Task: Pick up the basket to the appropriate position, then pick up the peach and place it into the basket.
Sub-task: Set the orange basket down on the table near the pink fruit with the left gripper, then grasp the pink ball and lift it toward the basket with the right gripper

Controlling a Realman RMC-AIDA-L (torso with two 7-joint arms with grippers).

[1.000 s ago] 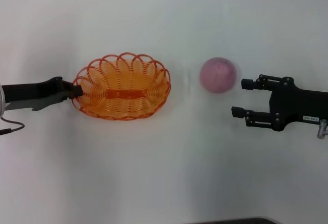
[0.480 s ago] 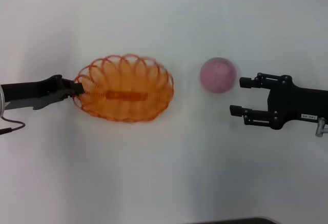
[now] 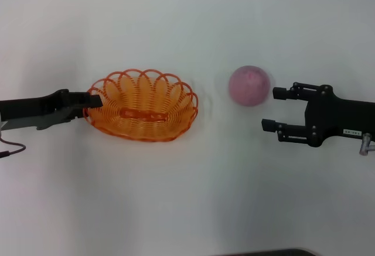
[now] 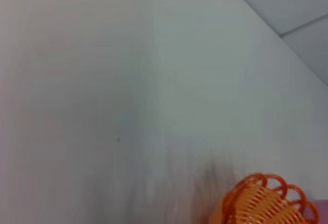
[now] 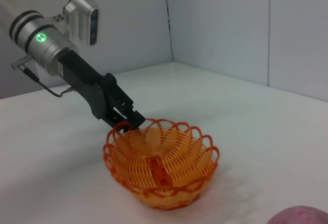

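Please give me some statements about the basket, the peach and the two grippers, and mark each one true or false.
1. The left gripper holds the basket by its rim. True.
2. The peach lies inside the basket. False: it rests on the table, beside the basket.
3. The right gripper is open. True.
4. The right gripper already grips the peach. False: the peach lies just beyond its fingers, not between them.
5. The basket is upside down. False: its opening faces up.
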